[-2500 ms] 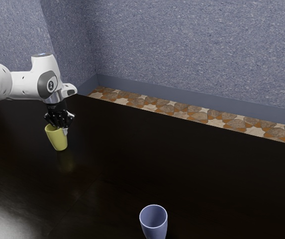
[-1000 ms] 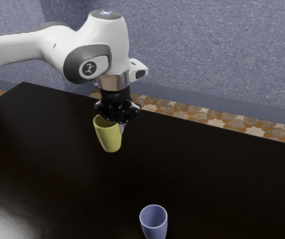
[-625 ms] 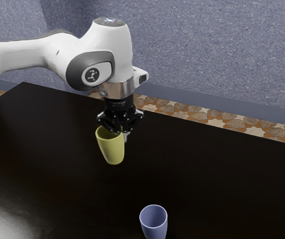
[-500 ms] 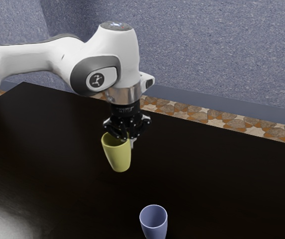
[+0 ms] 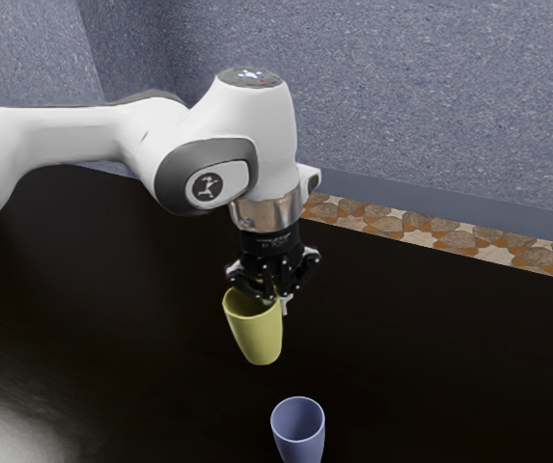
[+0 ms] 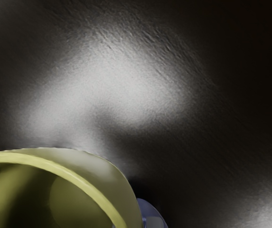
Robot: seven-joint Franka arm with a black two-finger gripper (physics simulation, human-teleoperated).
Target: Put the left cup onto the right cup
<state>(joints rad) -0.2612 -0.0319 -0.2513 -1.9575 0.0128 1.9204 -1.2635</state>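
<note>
Lavender-blue cup (image 5: 297, 429) nearest, upright on the dark glossy table (image 5: 469, 347), mouth up, low at the near edge of the exterior view. Pale glare patch on the table at near left.

Yellow cup (image 5: 255, 328) next: off the table, hanging in the air above the lavender-blue cup and a little toward the exterior view's left of it. Clear gap between the two, no contact. Mouth up, body slightly tilted, base leaning toward the exterior view's right.

Black gripper (image 5: 270, 297) clenched on the yellow cup, pinching its wall at the rim, one finger inside and one outside, on the rim's side toward the exterior view's right. Pointing down from the white arm (image 5: 112, 154), with a big grey-capped joint right above it. Arm coming in from the exterior view's left.

Wrist view: rim and inner wall of the yellow cup (image 6: 55, 190) large just under the hand. Small sliver of the lavender-blue cup (image 6: 150, 219) peeking past its edge, lower down. Dark table (image 6: 230, 95) with a soft glare beyond both.

Farthest, past the table's far edge: strip of brown-and-cream patterned floor (image 5: 450, 236), then grey-blue baseboard (image 5: 430, 193), then speckled blue-grey wall (image 5: 430, 87).
</note>
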